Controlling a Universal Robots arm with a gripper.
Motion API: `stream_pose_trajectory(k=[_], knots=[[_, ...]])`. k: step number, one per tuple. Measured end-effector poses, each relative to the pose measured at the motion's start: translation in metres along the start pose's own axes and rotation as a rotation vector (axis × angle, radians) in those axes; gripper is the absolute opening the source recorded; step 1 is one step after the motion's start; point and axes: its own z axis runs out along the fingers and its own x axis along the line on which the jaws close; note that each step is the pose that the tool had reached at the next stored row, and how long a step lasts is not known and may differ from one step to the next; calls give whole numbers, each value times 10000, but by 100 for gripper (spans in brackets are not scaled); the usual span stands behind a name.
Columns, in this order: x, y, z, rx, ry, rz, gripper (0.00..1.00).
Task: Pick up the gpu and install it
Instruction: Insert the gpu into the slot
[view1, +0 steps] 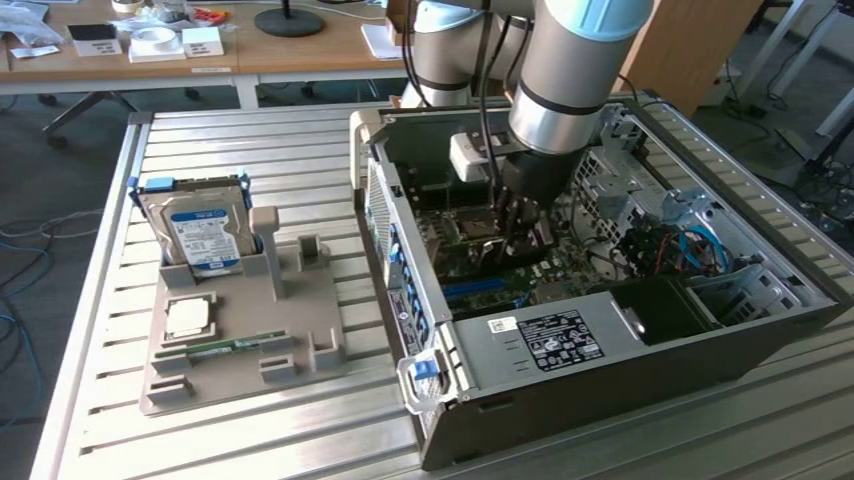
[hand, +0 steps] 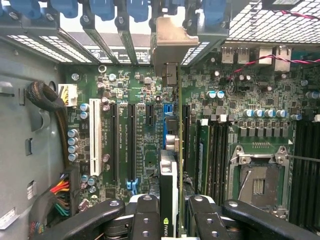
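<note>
On the exterior view's left, at about nine o'clock from the open computer case, you have a grey plastic parts tray (view1: 307, 330) lying on the ribbed metal tabletop (view1: 267, 150). A silver hard drive with a blue-white label (view1: 207, 235) stands upright at the tray's eleven o'clock corner. A small square silver processor chip (view1: 188, 317) lies flat near the tray's eight o'clock side, and a slim green RAM stick (view1: 227, 347) lies just beyond it toward six o'clock.

The dark grey steel computer case (view1: 574, 340) lies on its side with its interior facing up. The silver and pale-blue robot arm (view1: 567, 70) comes down into it from twelve o'clock, with the claw (view1: 521, 225) low over the green motherboard (view1: 481, 265). From this angle you cannot tell what sits between the fingers.

The wrist view settles that. Past a long white expansion slot (hand: 95, 135), the claw's black fingers (hand: 146, 215) are set narrow and clamp both faces of the gpu (hand: 168, 172), a thin flat black expansion card seen edge-on. It stands upright over the motherboard among the black slots, and its grey-tan metal end bracket (hand: 170, 45) sits at the case's rear slot openings, between blue plastic latches (hand: 137, 9). You cannot tell whether its edge is seated. An empty metal-framed processor socket (hand: 257, 182) lies beyond.
</note>
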Motion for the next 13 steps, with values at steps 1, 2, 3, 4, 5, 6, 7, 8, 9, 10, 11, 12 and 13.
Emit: stream_pose_trajectory(k=[1, 2, 3, 4, 5, 6, 7, 8, 9, 10, 11, 12, 13], knots=[[0, 2, 5, -1, 2, 1, 27], [1, 3, 5, -1, 3, 1, 27], [1, 3, 5, -2, 5, 0, 27], [0, 3, 10, 0, 1, 0, 27], [0, 3, 19, 1, -3, 1, 27], [1, 3, 27, 1, -2, 1, 27], [2, 4, 36, 0, 1, 1, 27], [2, 4, 46, 0, 0, 1, 27], [2, 4, 54, 0, 0, 1, 27], [3, 4, 58, 0, 2, 1, 27], [3, 5, 58, -1, 3, 1, 27], [3, 5, 58, -1, 3, 1, 27], [3, 5, 58, -1, 2, 1, 27]])
